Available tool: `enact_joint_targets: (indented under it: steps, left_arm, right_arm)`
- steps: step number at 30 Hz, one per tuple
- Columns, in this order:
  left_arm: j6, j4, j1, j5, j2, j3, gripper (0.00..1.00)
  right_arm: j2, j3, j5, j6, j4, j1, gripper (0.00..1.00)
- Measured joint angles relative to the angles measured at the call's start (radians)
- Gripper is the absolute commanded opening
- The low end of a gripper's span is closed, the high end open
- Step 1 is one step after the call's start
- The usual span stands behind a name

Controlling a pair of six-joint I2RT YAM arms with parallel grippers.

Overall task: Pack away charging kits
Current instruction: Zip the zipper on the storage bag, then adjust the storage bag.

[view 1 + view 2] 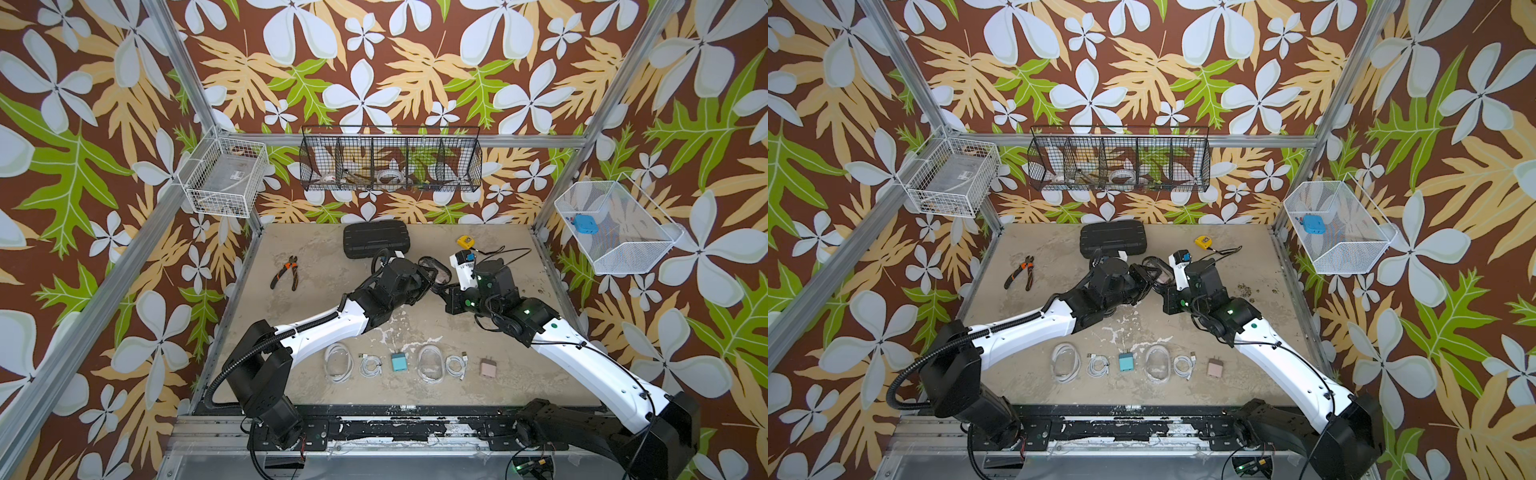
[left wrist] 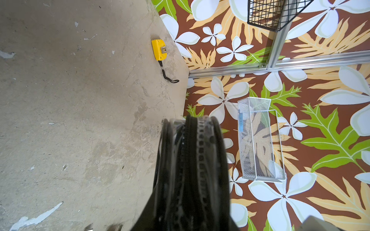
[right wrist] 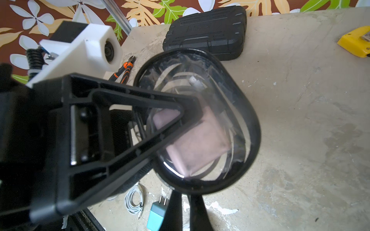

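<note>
A black-rimmed oval case (image 3: 236, 112) hangs above the table's middle, also in both top views (image 1: 437, 271) (image 1: 1158, 272). Through its clear lid I see a dusty-pink plug (image 3: 198, 144) and a white cable. My left gripper (image 1: 427, 275) is shut on the case, one finger (image 3: 124, 124) lying across its face; the case's edge (image 2: 192, 170) fills the left wrist view. My right gripper (image 3: 186, 193) is shut at the case's near rim. Along the table's front lie two clear oval cases (image 1: 338, 362) (image 1: 430, 365), two coiled cables (image 1: 370, 365) (image 1: 456, 365), a teal plug (image 1: 399, 362) and a pink plug (image 1: 487, 368).
A large black ribbed case (image 1: 377, 241), pliers (image 1: 286, 272) and a yellow tape measure (image 1: 464, 241) lie at the back of the table. A black wire basket (image 1: 390, 158) hangs on the back wall, and white baskets hang left (image 1: 224, 178) and right (image 1: 615, 249), the right one holding a blue block (image 1: 584, 224).
</note>
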Motion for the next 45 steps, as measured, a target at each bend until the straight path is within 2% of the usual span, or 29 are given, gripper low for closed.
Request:
enact_joint_targets:
  steps: [10, 15, 19, 23, 28, 31, 33, 35, 38, 40, 45]
  left_arm:
    - [0.048, -0.001, 0.005, 0.018, 0.000, 0.000, 0.00]
    - [0.067, 0.007, 0.022, 0.070, 0.000, -0.007, 0.00]
    - [0.084, 0.050, 0.057, 0.171, -0.003, -0.032, 0.00]
    - [0.140, 0.048, 0.129, 0.278, -0.050, -0.062, 0.00]
    - [0.217, 0.059, 0.177, 0.470, -0.072, -0.081, 0.00]
    - [0.289, 0.048, 0.193, 0.576, -0.083, -0.076, 0.00]
    - [0.335, 0.051, 0.206, 0.649, -0.087, -0.076, 0.00]
    - [0.381, 0.053, 0.219, 0.729, -0.102, -0.093, 0.00]
    - [0.454, 0.056, 0.232, 0.854, -0.112, -0.099, 0.00]
    - [0.501, 0.053, 0.233, 0.922, -0.115, -0.099, 0.00]
    - [0.591, 0.048, 0.232, 1.035, -0.135, -0.116, 0.00]
  right_arm:
    - [0.006, 0.020, 0.005, -0.082, -0.077, -0.039, 0.00]
    - [0.013, 0.024, 0.005, -0.129, -0.095, -0.060, 0.00]
    - [0.018, 0.026, -0.035, -0.163, -0.095, -0.112, 0.00]
    - [0.035, 0.048, 0.113, -0.192, -0.155, -0.148, 0.00]
    - [0.038, 0.087, 0.104, -0.211, -0.152, -0.135, 0.00]
    - [0.037, 0.125, 0.016, -0.211, -0.153, -0.146, 0.01]
    - [0.026, 0.154, -0.080, -0.211, -0.153, -0.170, 0.15]
    - [0.000, 0.183, -0.175, -0.206, -0.152, -0.206, 0.35]
    - [-0.033, 0.200, -0.336, -0.192, -0.138, -0.253, 0.55]
    - [-0.044, 0.189, -0.436, -0.164, -0.121, -0.272, 0.61]
    - [-0.024, 0.127, -0.659, -0.101, -0.085, -0.277, 0.68]
